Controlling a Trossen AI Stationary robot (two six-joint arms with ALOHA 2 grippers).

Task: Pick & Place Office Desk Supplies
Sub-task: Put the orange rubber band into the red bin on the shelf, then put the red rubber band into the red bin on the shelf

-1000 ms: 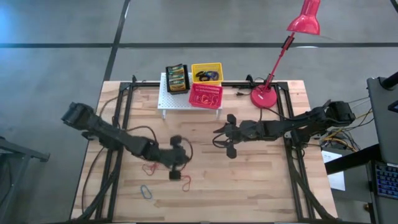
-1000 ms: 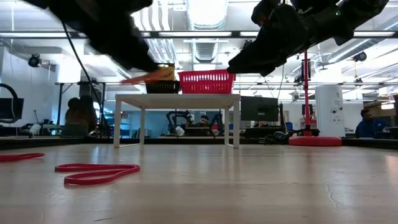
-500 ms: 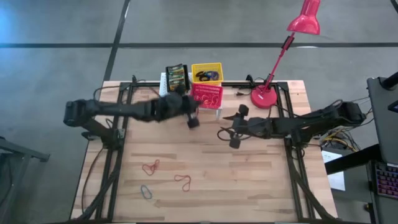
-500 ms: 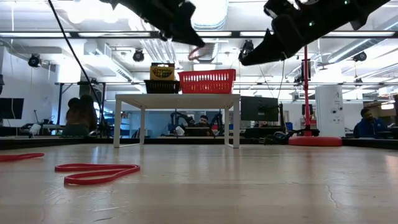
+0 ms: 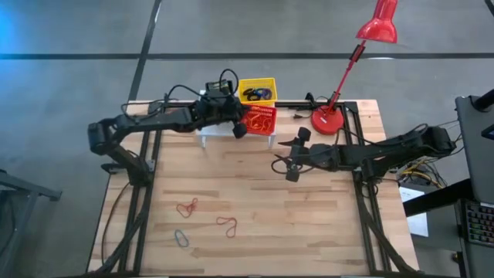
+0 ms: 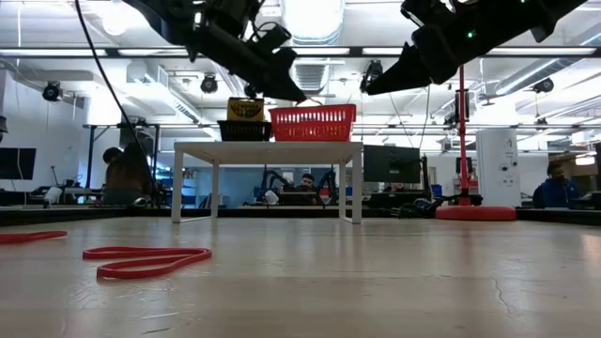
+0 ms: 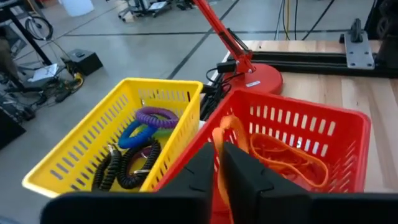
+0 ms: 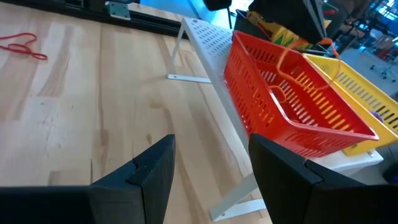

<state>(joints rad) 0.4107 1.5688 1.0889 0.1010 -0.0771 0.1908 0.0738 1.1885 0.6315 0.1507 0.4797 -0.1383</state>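
1. The red basket (image 5: 258, 118) sits on the white rack (image 5: 207, 130), directly beneath the left gripper (image 5: 236, 123), far nearer it than the right gripper (image 5: 287, 162).
2. Left fingers pinch an orange loop (image 7: 222, 149) hanging over the basket, which holds more orange loops (image 7: 291, 158).
3. The yellow basket (image 7: 87, 158) holds purple, blue and black loops.
4. Right fingers stand apart, empty.

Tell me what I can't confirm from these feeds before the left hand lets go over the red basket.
- Left hand, left wrist view: shut on an orange loop, whose lower end is hidden by the fingers.
- Red basket, high view: the left hand covers its near-left corner.
- Crayon boxes, low view: only the tops show; the arm covers them in the high view.
- Yellow basket, left wrist view: near end cut off by the hand.
- Right hand: open, waiting mid-table.
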